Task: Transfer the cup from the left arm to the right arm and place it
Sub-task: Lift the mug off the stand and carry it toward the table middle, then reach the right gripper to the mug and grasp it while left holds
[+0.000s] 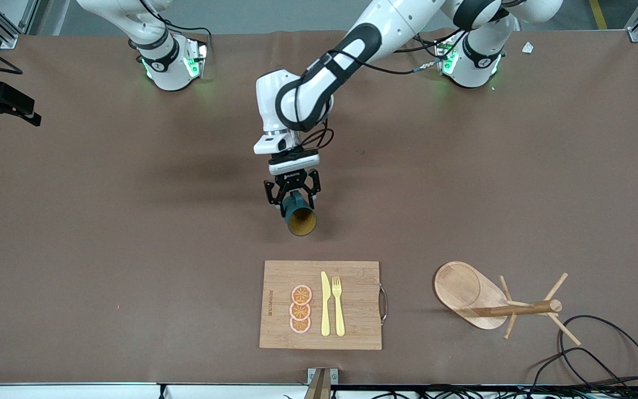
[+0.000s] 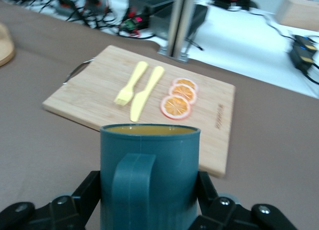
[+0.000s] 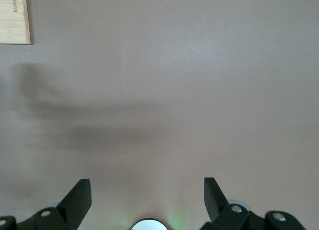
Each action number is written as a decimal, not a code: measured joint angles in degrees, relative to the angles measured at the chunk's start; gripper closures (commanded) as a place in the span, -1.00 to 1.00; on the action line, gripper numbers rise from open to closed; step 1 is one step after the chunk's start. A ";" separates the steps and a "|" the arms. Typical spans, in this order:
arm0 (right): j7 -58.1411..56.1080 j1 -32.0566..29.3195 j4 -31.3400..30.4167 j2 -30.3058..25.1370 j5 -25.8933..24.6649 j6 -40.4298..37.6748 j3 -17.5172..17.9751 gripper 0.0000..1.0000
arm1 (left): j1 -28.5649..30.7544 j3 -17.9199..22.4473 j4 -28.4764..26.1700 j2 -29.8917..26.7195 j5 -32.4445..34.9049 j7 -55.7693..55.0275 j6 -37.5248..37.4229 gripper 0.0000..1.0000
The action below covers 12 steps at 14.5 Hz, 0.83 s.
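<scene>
You are looking at the left gripper [image 1: 292, 195] clamping the cup [image 1: 300, 216] by its sides, holding it in the air over the middle of the worktop [image 1: 103, 221]. The cup's mustard-yellow mouth is tipping toward the front camera, and in the left wrist view its handle [image 2: 132, 190] is facing the wrist camera between the fingers [image 2: 87, 192]. The cutting board [image 1: 322, 305] is lying nearer the front camera than the spot under the cup. The right gripper [image 3: 147, 200] is waiting with its fingers spread apart above bare worktop.
</scene>
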 measured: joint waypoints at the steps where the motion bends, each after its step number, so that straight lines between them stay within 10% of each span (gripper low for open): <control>1: 0.03 0.00 0.00 0.06 0.00 -0.01 -0.01 -1.00 | -0.98 0.02 0.01 0.96 3.95 -0.14 -0.12 -0.40; 12: 0.03 -0.38 1.78 12.87 -0.07 1.24 -0.57 -1.00 | -5.60 0.13 0.10 11.37 35.93 -14.96 -6.71 -0.46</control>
